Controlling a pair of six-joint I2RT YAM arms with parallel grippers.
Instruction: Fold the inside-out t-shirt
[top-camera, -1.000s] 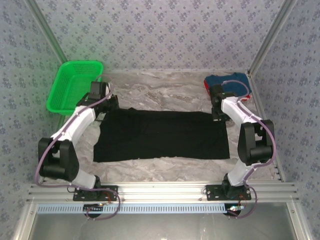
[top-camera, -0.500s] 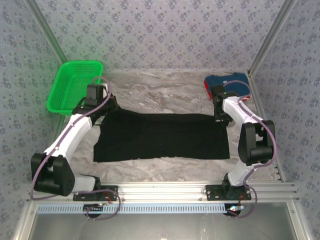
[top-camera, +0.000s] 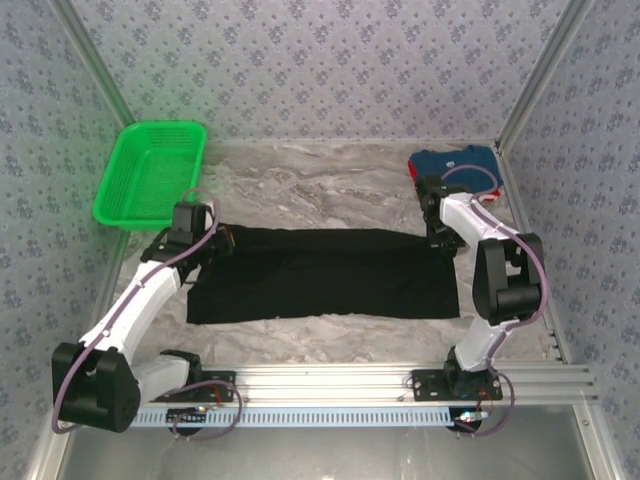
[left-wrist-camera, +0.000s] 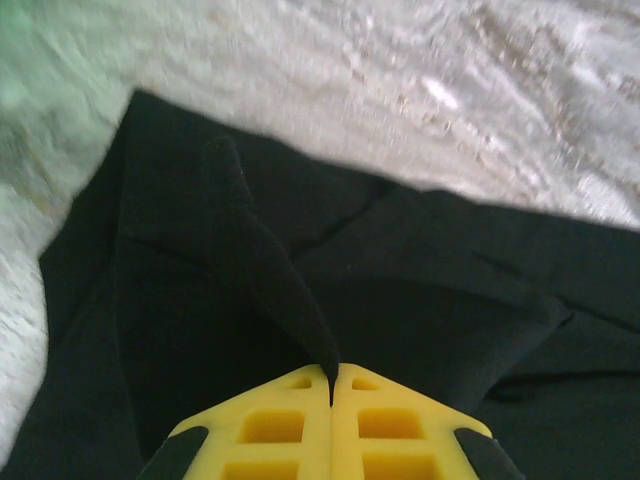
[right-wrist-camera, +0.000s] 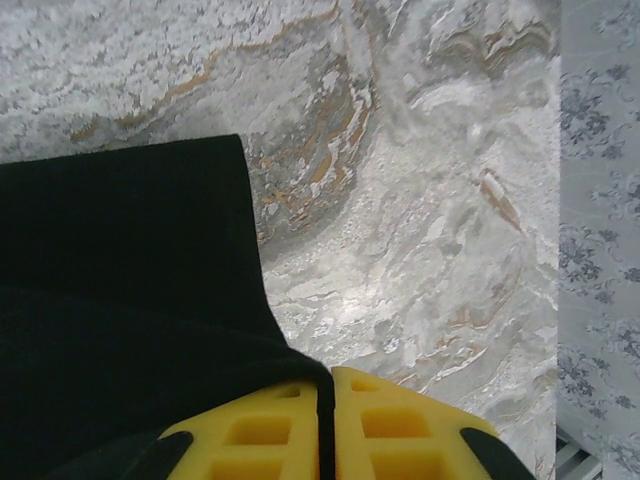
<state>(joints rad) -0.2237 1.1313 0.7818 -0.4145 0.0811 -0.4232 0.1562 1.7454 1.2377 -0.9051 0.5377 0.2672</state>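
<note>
Your left gripper (left-wrist-camera: 331, 388) is clamped on a ridge of the shirt (top-camera: 320, 275); right gripper (right-wrist-camera: 326, 386) clamped on its right-hand corner.

— What's round the bench?
— Walls (top-camera: 330, 70) papered grey-blue with small flowers, metal posts (top-camera: 527, 95) in the corners.
— And underneath?
— A marbled grey-white table (top-camera: 330, 185), evenly lit, with aluminium rails (top-camera: 330, 380) along the near edge.
</note>
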